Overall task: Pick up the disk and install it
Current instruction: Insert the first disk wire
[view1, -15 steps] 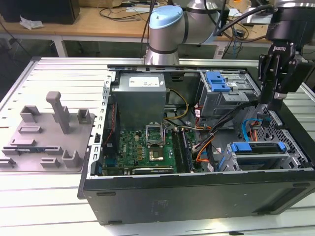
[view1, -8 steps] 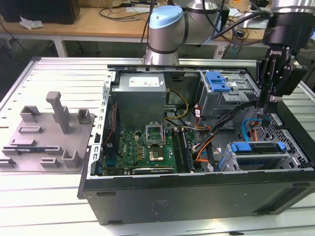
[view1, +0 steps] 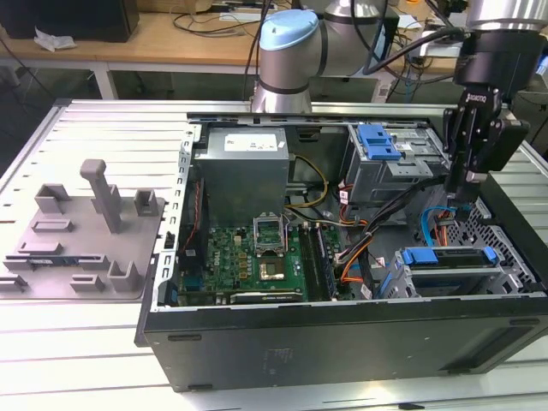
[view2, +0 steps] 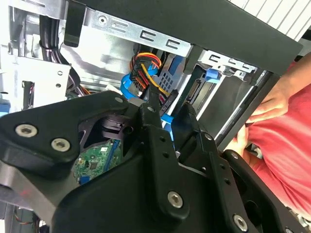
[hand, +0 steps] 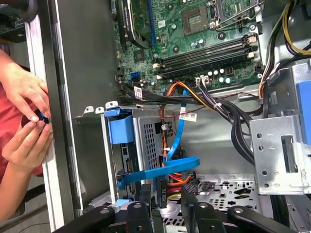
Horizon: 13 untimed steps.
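Observation:
The disk (view1: 449, 256), silver with a blue carrier frame, stands on edge in the drive cage (view1: 402, 282) at the case's corner on the exterior view's right. Its blue carrier tab (hand: 121, 129) shows at the cage mouth in the first wrist view. My gripper (view1: 462, 199) hangs just behind the cage, above the cables. In both wrist views its black fingers (hand: 146, 194) stand apart on either side of the blue data cable (hand: 160, 171) and the orange-and-yellow power plug (hand: 170, 183) at the disk's rear. The gripper (view2: 168, 116) is partly closed, and I cannot tell whether a finger touches the plug.
A person in a red shirt holds a small blue part in both hands (hand: 29, 121) just outside the case wall (hand: 80, 121). The motherboard (view1: 257, 253), the power supply (view1: 248, 175) and a second blue-latched bay (view1: 381, 145) fill the case. A grey fixture plate (view1: 81, 235) lies beside it.

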Each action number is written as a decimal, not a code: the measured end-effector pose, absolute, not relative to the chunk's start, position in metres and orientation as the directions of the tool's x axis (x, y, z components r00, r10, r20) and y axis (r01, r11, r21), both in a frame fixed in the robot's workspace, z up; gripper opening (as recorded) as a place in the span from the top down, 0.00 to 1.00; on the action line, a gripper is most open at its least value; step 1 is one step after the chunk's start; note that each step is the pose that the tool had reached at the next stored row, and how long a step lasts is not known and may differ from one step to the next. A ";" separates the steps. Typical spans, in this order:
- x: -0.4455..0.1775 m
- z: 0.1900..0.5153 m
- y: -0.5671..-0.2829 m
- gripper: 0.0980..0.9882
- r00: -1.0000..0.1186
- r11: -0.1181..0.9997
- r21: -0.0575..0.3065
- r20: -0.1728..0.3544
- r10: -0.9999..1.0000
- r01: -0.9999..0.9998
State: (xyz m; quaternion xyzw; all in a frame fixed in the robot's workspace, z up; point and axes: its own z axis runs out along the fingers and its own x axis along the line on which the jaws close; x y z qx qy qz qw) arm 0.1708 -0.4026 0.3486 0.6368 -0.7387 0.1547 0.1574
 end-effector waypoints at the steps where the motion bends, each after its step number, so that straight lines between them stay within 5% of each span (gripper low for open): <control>1: 0.170 0.348 -0.403 0.68 -0.141 0.141 -0.033 0.430 -0.892 -0.989; 13: 0.167 0.341 -0.400 0.68 -0.149 0.140 -0.052 0.439 -0.886 -0.989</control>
